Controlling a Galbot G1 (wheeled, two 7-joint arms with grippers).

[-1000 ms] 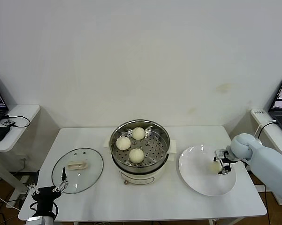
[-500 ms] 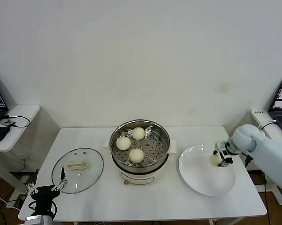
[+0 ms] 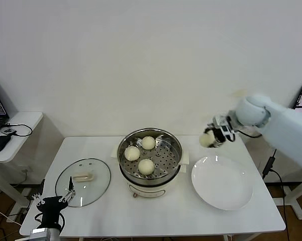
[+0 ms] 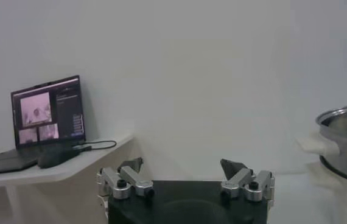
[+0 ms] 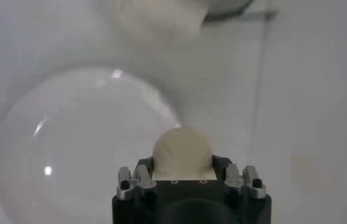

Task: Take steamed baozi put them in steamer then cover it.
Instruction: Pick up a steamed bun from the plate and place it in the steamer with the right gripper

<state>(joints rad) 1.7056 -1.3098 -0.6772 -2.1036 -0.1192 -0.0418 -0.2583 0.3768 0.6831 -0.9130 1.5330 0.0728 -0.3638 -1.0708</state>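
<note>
Since a second ago my right gripper (image 3: 211, 136) has lifted the fourth baozi (image 3: 206, 139) off the plate (image 3: 222, 182); I see it clamped between the jaws, up beside the steamer (image 3: 149, 155); nearest me, left gripper (image 3: 53, 200) sits open by the cover (image 3: 83, 182); three buns (image 3: 146, 166) lie inside the steamer.

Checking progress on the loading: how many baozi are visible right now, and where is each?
4. Three sit in the steamer: one at the back, one left, one front. The fourth is held by the right end effector above the plate's far edge.
</note>
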